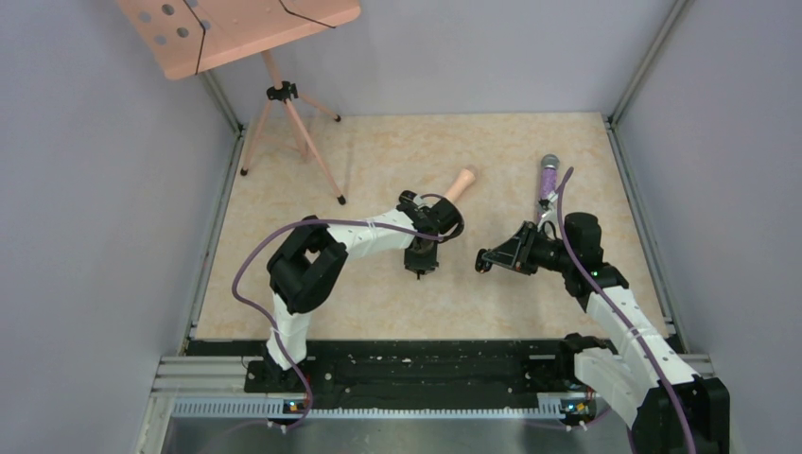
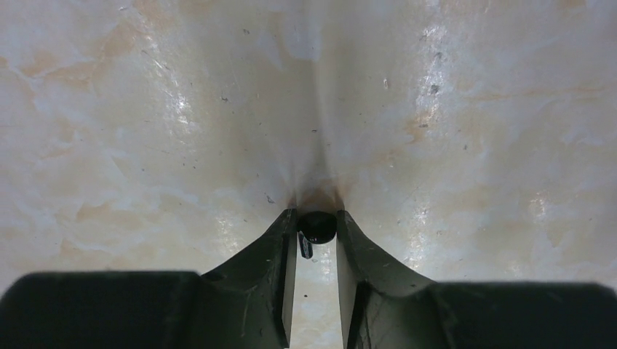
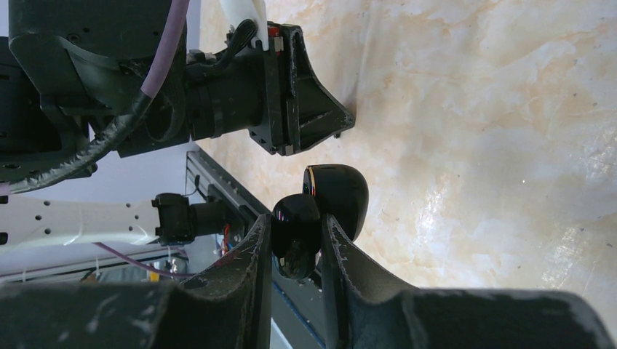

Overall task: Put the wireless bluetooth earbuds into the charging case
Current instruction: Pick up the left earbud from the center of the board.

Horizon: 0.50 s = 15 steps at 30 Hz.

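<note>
Black comma-shaped earbud (image 2: 318,227) sits pinched in the nearly closed left claw (image 2: 317,220) at the marbled beige surface (image 2: 145,145), the right claw (image 3: 296,222) clamps the open glossy black charging case (image 3: 298,236) aloft, and insertion is not yet done.

I count two white-and-black robot arms, the left arm (image 1: 355,235) and the right arm (image 1: 619,312). That makes two black two-finger grippers, the left gripper (image 2: 316,218) and the right gripper (image 3: 295,222), with four fingers in all. One tiny black earbud (image 2: 317,227) shows, pinched at the left gripper's tips. One glossy black pebble-shaped charging case (image 3: 336,190), in two hinged halves, sits clamped between the right gripper's fingers. Just beyond the left gripper lies one pale wooden peg-like handle (image 1: 462,181). Beyond the right gripper lies one purple glittery stick (image 1: 549,174). Well past the left gripper stands one peach-coloured perforated stand (image 1: 236,33) on three legs. One beige marbled tabletop (image 1: 378,151) lies under everything.
</note>
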Each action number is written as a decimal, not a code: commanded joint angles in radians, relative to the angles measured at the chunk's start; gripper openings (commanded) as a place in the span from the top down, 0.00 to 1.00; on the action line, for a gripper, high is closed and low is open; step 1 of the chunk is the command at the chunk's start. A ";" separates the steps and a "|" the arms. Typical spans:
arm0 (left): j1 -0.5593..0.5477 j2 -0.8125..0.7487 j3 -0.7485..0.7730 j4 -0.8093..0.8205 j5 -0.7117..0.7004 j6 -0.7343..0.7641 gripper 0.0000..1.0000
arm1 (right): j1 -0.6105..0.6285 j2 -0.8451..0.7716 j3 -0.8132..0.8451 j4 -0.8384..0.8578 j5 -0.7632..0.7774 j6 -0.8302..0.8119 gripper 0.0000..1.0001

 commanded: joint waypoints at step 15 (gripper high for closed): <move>-0.008 -0.018 -0.060 -0.074 -0.018 -0.086 0.52 | -0.011 -0.009 0.029 0.029 -0.016 -0.016 1.00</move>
